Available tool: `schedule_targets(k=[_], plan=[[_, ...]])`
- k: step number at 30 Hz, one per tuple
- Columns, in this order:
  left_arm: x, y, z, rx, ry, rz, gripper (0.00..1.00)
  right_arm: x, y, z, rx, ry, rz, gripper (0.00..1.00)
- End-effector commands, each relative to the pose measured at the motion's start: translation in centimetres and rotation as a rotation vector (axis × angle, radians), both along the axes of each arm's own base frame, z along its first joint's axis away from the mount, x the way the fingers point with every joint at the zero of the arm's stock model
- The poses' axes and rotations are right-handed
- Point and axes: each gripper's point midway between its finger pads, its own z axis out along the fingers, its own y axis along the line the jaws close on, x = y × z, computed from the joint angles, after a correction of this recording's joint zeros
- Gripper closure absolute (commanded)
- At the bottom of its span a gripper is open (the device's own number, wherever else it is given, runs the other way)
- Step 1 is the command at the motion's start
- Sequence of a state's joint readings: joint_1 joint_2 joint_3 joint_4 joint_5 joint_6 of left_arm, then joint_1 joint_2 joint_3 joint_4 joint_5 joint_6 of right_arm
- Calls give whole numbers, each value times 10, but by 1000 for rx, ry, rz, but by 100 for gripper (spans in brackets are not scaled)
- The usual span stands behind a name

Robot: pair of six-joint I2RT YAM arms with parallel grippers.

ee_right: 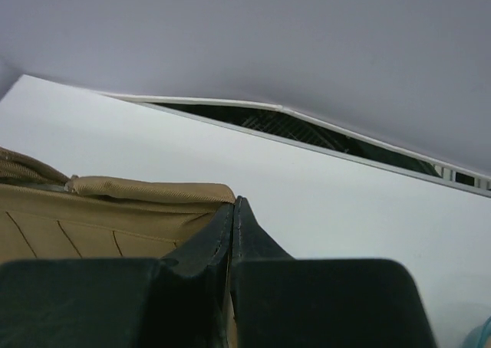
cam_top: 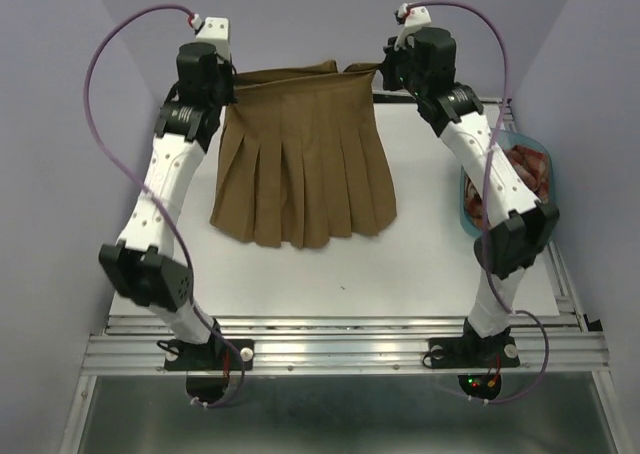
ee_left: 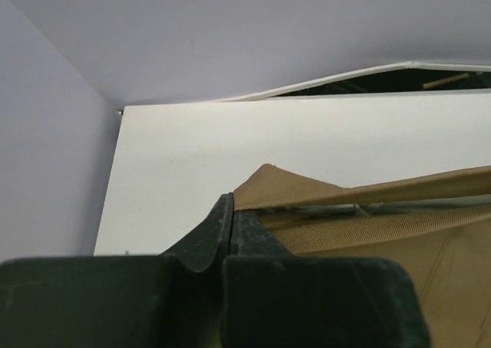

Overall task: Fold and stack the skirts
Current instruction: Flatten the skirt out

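Left gripper [cam_top: 234, 87] and right gripper [cam_top: 381, 74] each pinch a waistband corner of the tan skirt [cam_top: 300, 164], up at the tabletop's [cam_top: 420, 264] far edge — waistband stretched left-to-right between them, hem lying toward the near edge. The plaid skirt [cam_top: 527, 167] sits in the tub [cam_top: 465, 212], right edge.

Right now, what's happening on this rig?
Both arms have the tan-brown skirt. The left hand and right hand are each shut on a waistband corner at the far side of the table, holding it spread wide, pleats running toward the bases. It isn't folded yet. The red plaid skirt sits in the blue tub on the right.
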State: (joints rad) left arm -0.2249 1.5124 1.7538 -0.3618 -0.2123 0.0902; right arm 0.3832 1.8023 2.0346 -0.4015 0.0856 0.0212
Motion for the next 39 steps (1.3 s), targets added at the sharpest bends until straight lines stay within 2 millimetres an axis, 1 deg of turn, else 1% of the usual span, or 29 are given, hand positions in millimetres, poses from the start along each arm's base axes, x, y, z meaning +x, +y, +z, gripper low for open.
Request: schedule_targets(k=[1,2,3,5,6,10,12,13,14,15,16,17,18,19,20,21,22,23,24,25,26,27,28,29,31,32,33,35,39], plan=[[58,54,73,-19,-214,173,100,53,-73,80,7,-259,-281,99],[67,57,78,-32,-218,159,100,59,-71,87,7,-282,-281,99],[82,55,99,-57,-274,135,100,69,-75,102,6,-335,-296,99],[89,56,120,-69,-332,121,100,75,-74,114,9,-384,-299,99],[90,56,133,-73,-372,119,100,77,-75,128,25,-443,-306,99],[68,57,187,-68,-553,94,100,58,-78,162,59,-565,-296,99],[59,58,187,-56,-576,91,100,48,-76,176,81,-612,-274,99],[54,55,173,-42,-561,73,100,40,-77,181,86,-620,-265,99],[54,54,160,-29,-538,66,100,41,-74,173,80,-605,-251,99],[55,55,146,-8,-509,66,100,52,-65,143,49,-549,-213,99],[60,55,109,8,-437,61,100,52,-62,131,32,-524,-193,99],[63,53,86,18,-393,52,100,59,-57,110,20,-482,-176,99],[66,52,63,44,-352,39,100,69,-48,61,-18,-386,-137,99],[69,49,36,60,-300,13,100,74,-44,32,-51,-331,-114,99],[73,40,-20,69,-193,-42,100,77,-39,3,-68,-274,-89,99],[74,35,-47,80,-141,-73,100,79,-34,-31,-91,-208,-55,99],[75,29,-76,90,-78,-115,100,77,-33,-88,-141,-97,-31,99],[74,28,-131,114,41,-136,100,73,-30,-120,-167,-34,-3,99],[72,29,-158,124,105,-139,100,66,-29,-150,-189,32,26,99],[66,32,-201,161,204,-151,100,50,-27,-197,-218,128,73,99],[56,34,-226,180,287,-164,100,32,-28,-227,-236,227,106,99],[48,36,-242,197,333,-172,100,19,-27,-242,-237,270,132,99],[31,37,-260,206,376,-193,100,5,-29,-237,-240,272,147,99],[21,39,-264,234,386,-227,100,-17,-34,-261,-254,332,162,99],[1,39,-266,245,389,-266,100,-38,-38,-259,-256,331,178,99],[-15,38,-261,247,376,-284,100,-48,-41,-243,-252,302,176,99],[-25,36,-262,256,395,-305,100,-59,-45,-249,-262,336,175,99],[-39,34,-257,252,401,-327,100,-68,-48,-238,-256,333,175,99],[-47,32,-244,235,413,-331,100,-73,-49,-232,-241,389,165,99]])
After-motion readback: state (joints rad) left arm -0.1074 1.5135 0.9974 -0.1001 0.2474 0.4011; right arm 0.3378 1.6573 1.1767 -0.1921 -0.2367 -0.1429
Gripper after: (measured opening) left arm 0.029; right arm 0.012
